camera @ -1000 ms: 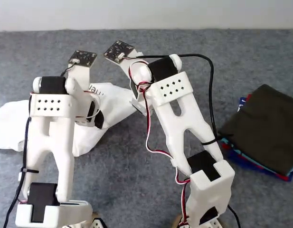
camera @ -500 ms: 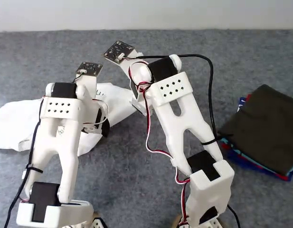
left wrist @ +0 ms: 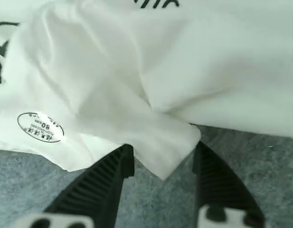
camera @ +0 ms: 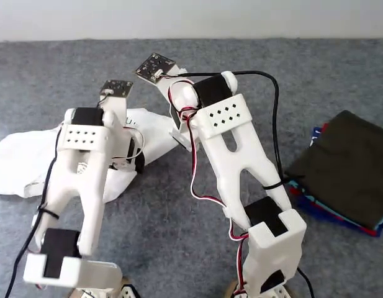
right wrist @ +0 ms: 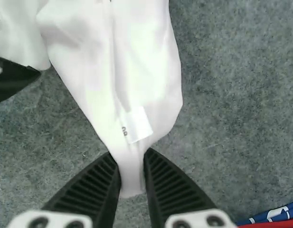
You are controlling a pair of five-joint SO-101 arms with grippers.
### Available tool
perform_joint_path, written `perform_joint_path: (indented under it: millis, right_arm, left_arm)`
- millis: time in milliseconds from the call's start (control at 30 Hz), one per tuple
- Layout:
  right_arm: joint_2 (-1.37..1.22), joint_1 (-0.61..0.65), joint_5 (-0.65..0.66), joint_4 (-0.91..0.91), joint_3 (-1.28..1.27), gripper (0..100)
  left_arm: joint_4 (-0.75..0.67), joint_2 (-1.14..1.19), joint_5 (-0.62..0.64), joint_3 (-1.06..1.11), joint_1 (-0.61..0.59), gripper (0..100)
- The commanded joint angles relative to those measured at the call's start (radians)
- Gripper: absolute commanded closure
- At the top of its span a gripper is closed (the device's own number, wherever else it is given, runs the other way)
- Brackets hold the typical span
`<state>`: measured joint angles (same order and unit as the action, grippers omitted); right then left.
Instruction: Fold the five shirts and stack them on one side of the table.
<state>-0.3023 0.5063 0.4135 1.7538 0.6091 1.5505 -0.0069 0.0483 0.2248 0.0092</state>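
Squarely within right pincer [right wrist: 130, 159], white shirt [right wrist: 113, 71]

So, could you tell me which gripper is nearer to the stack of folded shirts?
Right. The right gripper pinches the white shirt at its end nearer the stack; the left gripper, open over another corner, is farther off.

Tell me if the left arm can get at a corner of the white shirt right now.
Probably yes. The left gripper is open, with a corner of the white shirt lying between its fingers and nothing in the way.
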Motion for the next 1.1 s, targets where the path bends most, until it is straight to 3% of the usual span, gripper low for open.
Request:
perform_joint_path:
  millis: [0,300,467,767,1067]
  right_arm:
    - [0.027,-0.016,-0.005,0.039,-0.002,98.8]
    - [0.027,-0.031,-0.003,0.041,-0.002,98.8]
    - [0.036,-0.074,-0.003,0.041,-0.002,98.8]
    - [0.183,-0.102,-0.003,0.041,0.005,98.8]
    - [0.43,-0.229,-0.002,-0.016,0.005,98.8]
  left_arm:
    - [-0.025,0.037,0.002,-0.008,0.0,82]
    - [-0.06,0.04,-0.077,-0.01,0.003,99]
    - [-0.008,0.038,-0.114,-0.048,-0.031,99]
    - [0.124,-0.15,-0.189,-0.369,-0.176,99]
    - [0.115,-0.338,-0.427,-0.613,-0.35,99]
